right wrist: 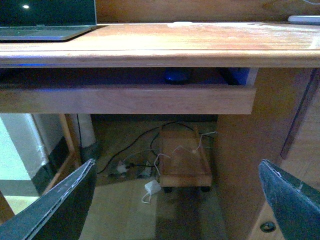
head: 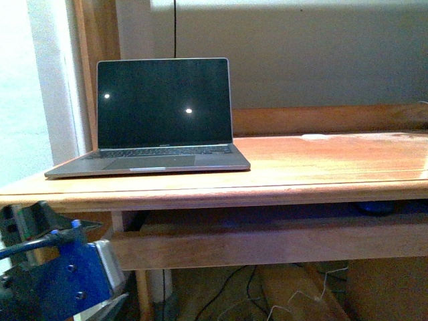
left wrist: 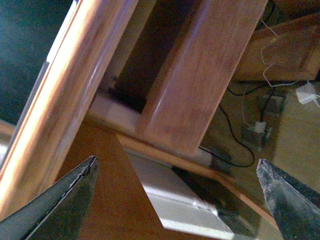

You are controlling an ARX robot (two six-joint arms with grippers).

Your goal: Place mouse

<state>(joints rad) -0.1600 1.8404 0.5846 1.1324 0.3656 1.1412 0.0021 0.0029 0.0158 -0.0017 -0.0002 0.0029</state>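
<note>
Wooden desk (head: 321, 167), glossy reddish top, open laptop (head: 160, 114) on its left part, small pale object (head: 314, 137) near back edge

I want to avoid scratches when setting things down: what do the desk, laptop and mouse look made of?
Desk: wood, reddish-brown with a glossy varnish; grain streaks and glare show on the top.
Laptop: likely matte grey metal, going by its even silvery sheen, though plastic is possible.
Mouse: dark, in shadow under the desk; cannot tell.
</note>
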